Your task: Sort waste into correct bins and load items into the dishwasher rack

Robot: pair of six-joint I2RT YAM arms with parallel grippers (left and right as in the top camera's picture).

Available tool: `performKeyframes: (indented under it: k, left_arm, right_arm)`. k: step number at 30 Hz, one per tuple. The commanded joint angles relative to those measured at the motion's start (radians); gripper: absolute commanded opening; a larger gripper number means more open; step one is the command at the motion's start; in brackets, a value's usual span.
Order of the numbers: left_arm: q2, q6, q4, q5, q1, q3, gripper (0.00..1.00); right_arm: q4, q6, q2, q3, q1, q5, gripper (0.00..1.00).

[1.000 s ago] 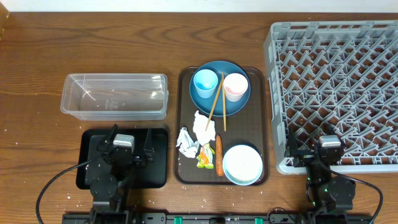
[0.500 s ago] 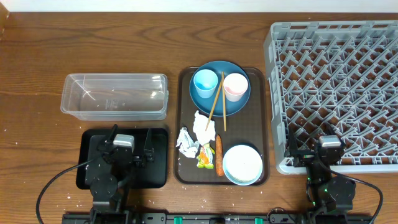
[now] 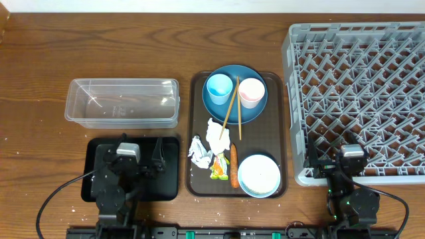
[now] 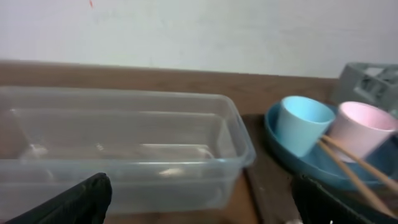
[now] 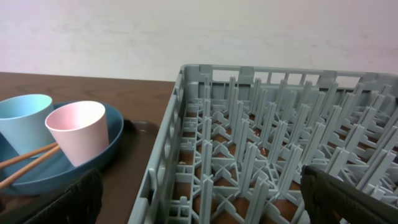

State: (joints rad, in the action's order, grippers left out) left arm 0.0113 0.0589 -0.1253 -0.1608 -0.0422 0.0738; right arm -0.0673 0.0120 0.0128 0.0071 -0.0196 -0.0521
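Overhead layout: tub (image 3: 123,103) on the left, brown tray (image 3: 193,133) in the middle, rack (image 3: 358,86) on the right, all on a wood table (image 3: 40,66)
Black tray (image 3: 170,180): just in front of the tub, left arm over it
Plate (image 3: 230,72): far end of brown tray
Blue cup (image 3: 218,88): upright on plate, left side
Pink cup (image 3: 251,91): upright on plate, right side, just beside blue cup
Chopsticks (image 3: 229,114): laid across plate between the cups, near ends over brown tray
Tissues (image 3: 214,131): crumpled, mid brown tray, near edge of plate
Wrapper (image 3: 218,166): yellow-green, between tissues and carrot; print too small to read
Carrot (image 3: 234,164): lies lengthwise, just left of bowl
Bowl (image 3: 259,176): upright, near right corner of brown tray
Left gripper (image 4: 208,202): fingers wide apart, holding nothing, facing the tub
Right gripper (image 5: 202,199): fingers wide apart, holding nothing, at the rack's near left corner
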Motion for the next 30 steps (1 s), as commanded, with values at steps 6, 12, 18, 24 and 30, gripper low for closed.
performKeyframes:
  k: [6,12,18,24,30]
  left_arm:
    - [0.105,0.146,-0.338,-0.142,-0.003,0.426,0.95]
    - [0.377,0.146,-0.603,-0.349,-0.003,0.830,0.95]
    - [0.693,0.145,-1.078,-0.351,-0.003,1.223,0.95]
    - [0.872,0.146,-1.206,-0.340,-0.003,1.310,0.95]
    - [0.949,0.146,-1.231,-0.360,-0.003,1.282,0.95]
  right_arm:
    - [-0.003,0.004,0.000,-0.002,0.003,0.000,0.99]
    - [-0.003,0.004,0.000,-0.002,0.003,0.000,0.99]
    - [-0.003,0.004,0.000,-0.002,0.003,0.000,0.99]
    - [-0.003,0.004,0.000,-0.002,0.003,0.000,0.99]
    - [-0.003,0.004,0.000,-0.002,0.003,0.000,0.99]
